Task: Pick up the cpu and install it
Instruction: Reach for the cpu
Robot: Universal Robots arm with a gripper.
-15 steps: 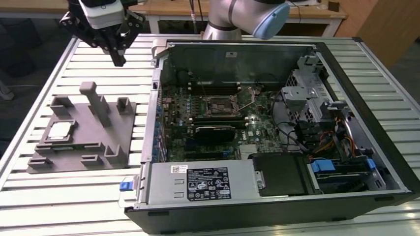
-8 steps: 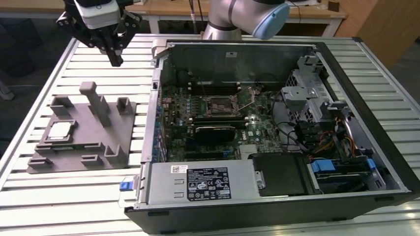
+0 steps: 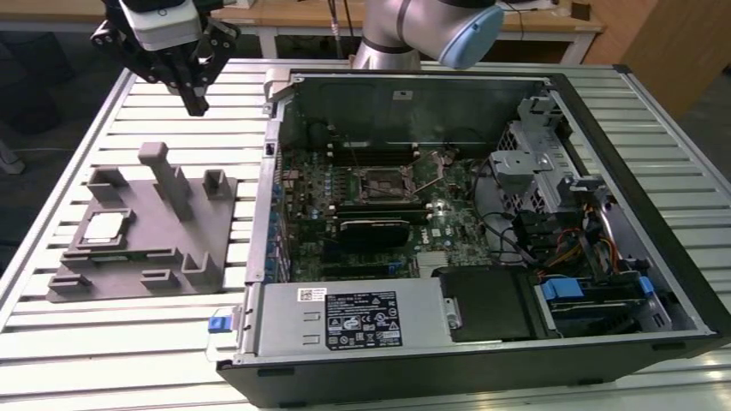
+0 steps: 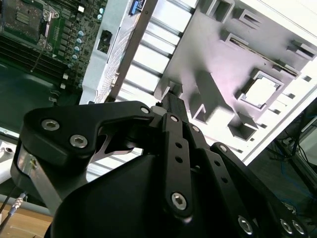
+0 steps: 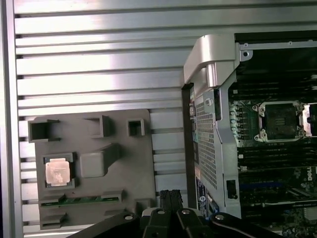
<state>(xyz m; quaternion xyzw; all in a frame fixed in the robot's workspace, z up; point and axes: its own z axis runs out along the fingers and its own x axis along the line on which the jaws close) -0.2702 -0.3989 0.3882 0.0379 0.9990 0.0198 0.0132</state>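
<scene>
The cpu (image 3: 103,228), a small square chip with a pale silver top, lies in a recess of the grey plastic fixture (image 3: 160,257) at the exterior view's left. It also shows in both wrist views, as the cpu (image 5: 58,172) and the cpu (image 4: 260,91). My gripper (image 3: 197,104) hangs high above the table behind the fixture, well clear of the chip. Its fingers (image 5: 171,196) are pressed together with nothing between them, and the gripper (image 4: 171,101) looks the same in the second wrist view. The open socket (image 3: 384,181) sits on the motherboard inside the computer case.
The open computer case (image 3: 274,171) lies on its side right of the fixture, with drive bays and cables at the exterior view's right. Upright posts (image 3: 171,184) rise from the fixture. The slatted metal table (image 3: 103,342) carries everything.
</scene>
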